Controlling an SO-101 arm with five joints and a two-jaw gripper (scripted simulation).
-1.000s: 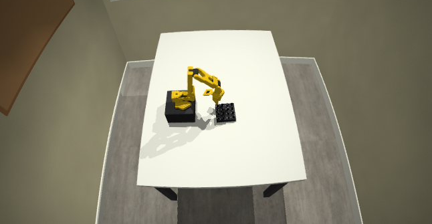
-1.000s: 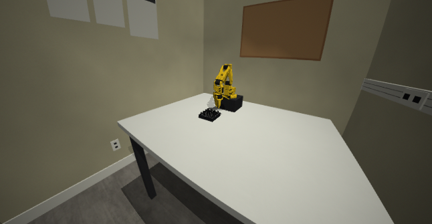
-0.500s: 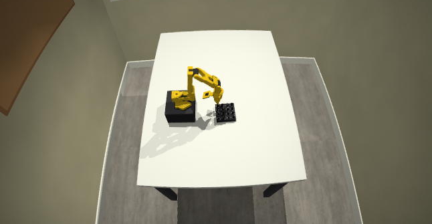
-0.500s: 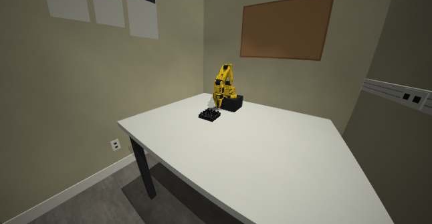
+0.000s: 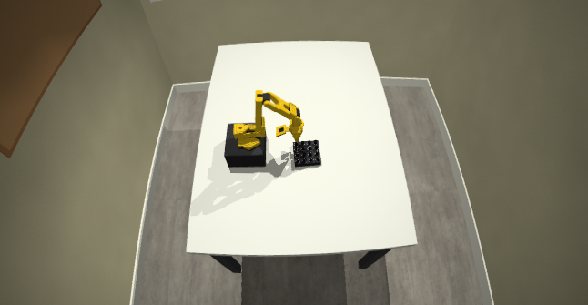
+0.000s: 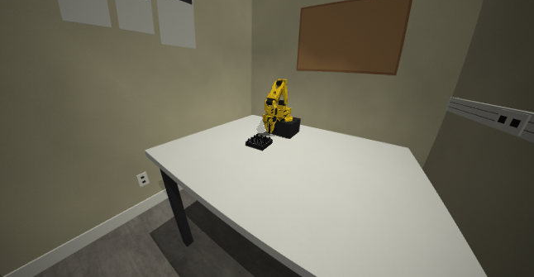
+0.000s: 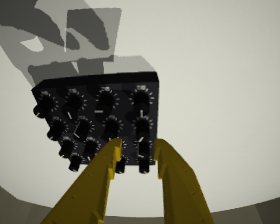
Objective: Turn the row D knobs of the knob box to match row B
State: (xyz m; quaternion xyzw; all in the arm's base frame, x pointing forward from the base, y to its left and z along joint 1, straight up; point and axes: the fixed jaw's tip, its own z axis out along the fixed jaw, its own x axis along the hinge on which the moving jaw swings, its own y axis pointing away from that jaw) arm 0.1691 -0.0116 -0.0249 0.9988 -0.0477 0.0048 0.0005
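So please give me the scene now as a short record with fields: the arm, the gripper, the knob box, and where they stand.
arm: small yellow arm on a black base block, reaching down to the box
gripper: gripper narrow, fingers apart above the box, clear of the knobs; it grips none
knob box: black knob box with four rows of four knobs, flat on the table
table: white table, box beside the base block
knob marks: too small to read

One yellow arm (image 5: 273, 103), one black knob box (image 5: 308, 154) with sixteen knobs, one white table (image 5: 300, 201), three wall posters (image 6: 175, 15).
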